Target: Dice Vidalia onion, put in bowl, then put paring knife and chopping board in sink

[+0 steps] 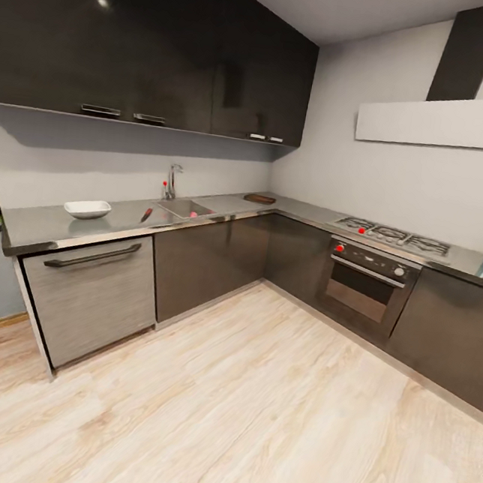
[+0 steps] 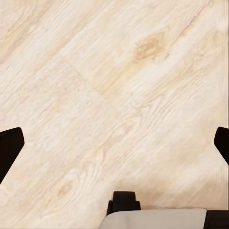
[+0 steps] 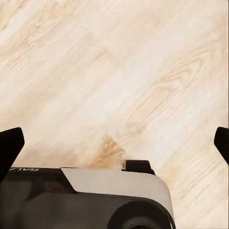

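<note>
- Stretching wide, bare wooden floor lies before the L-shaped tabletop.
- Far left: bowl, paring knife, sink; chopping board at the far corner.
- Both jaws gape, empty: left gripper, right gripper.

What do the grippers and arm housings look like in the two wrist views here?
Left gripper: two black fingers at the frame edges, a small black block and a pale grey housing edge between them. Right gripper: matching black fingers, a rounded light grey shell over a glossy black body with small pale lettering, too blurred to read. No cables visible.
</note>
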You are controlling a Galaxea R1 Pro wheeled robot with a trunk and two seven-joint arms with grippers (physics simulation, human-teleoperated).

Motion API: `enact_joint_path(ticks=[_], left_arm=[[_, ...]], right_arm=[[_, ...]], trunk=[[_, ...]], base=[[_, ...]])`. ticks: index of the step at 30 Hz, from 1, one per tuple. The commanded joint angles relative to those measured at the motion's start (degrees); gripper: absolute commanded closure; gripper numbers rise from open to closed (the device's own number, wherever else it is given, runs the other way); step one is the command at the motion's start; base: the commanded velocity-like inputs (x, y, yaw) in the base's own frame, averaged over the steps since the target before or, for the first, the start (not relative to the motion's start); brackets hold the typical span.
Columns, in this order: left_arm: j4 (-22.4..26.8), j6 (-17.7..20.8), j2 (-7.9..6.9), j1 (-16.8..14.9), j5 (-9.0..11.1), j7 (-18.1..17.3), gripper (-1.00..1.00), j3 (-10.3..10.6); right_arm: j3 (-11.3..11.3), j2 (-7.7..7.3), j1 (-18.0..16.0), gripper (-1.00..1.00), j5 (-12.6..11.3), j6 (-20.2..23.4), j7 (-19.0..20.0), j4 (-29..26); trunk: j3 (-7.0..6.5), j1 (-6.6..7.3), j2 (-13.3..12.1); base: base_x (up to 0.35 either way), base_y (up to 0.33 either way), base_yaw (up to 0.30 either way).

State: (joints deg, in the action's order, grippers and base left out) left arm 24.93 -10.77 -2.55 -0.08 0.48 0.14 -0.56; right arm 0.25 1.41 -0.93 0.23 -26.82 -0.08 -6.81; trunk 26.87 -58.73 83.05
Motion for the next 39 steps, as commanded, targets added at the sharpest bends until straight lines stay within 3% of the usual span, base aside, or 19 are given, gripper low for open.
enact_joint_path(ticks=[1,27,29,31,32,37,39], left_arm=[[0.0,-0.1,0.00,0.0,0.1,0.0,-1.00,-0.1],[0.2,-0.1,-0.79,0.0,0.1,0.0,-1.00,-0.1],[0.1,-0.1,-0.79,0.0,0.1,0.0,-1.00,-0.1],[0.2,-0.1,-0.79,0.0,0.1,0.0,-1.00,-0.1],[0.2,-0.1,-0.79,0.0,0.1,0.0,-1.00,-0.1],[0.2,-0.2,-0.85,0.0,0.5,0.0,-1.00,-0.2],[0.1,-2.0,-0.77,0.0,1.8,0.0,-1.00,-1.8]], right_arm=[[0.0,0.02,0.0,-1.00,0.0,-0.2,0.0,0.0],[-0.3,0.43,0.0,-1.00,-0.3,-0.3,-0.1,-1.2],[-0.3,0.44,0.0,-1.00,-0.3,-0.4,-0.3,-5.1],[-0.3,0.47,0.0,-1.00,-0.1,-0.1,-3.0,-15.1],[-0.3,0.52,0.0,-1.00,0.0,-0.1,-4.2,-17.3],[0.0,0.76,0.0,-1.00,0.2,-0.5,-7.4,-24.7],[1.0,0.82,0.0,-1.00,0.3,-2.9,-7.9,-27.2]], trunk=[[0.06,0.00,0.0],[0.06,0.00,0.0],[0.06,0.00,0.0],[0.06,0.00,0.0],[0.06,0.00,0.0],[0.06,0.00,0.0],[0.06,0.00,0.0]], base=[[0.000,-0.297,0.000],[0.000,-0.270,0.000],[0.000,-0.280,0.000],[0.000,-0.285,0.000],[0.000,-0.286,0.000],[0.000,-0.287,0.000],[0.000,-0.284,0.000]])
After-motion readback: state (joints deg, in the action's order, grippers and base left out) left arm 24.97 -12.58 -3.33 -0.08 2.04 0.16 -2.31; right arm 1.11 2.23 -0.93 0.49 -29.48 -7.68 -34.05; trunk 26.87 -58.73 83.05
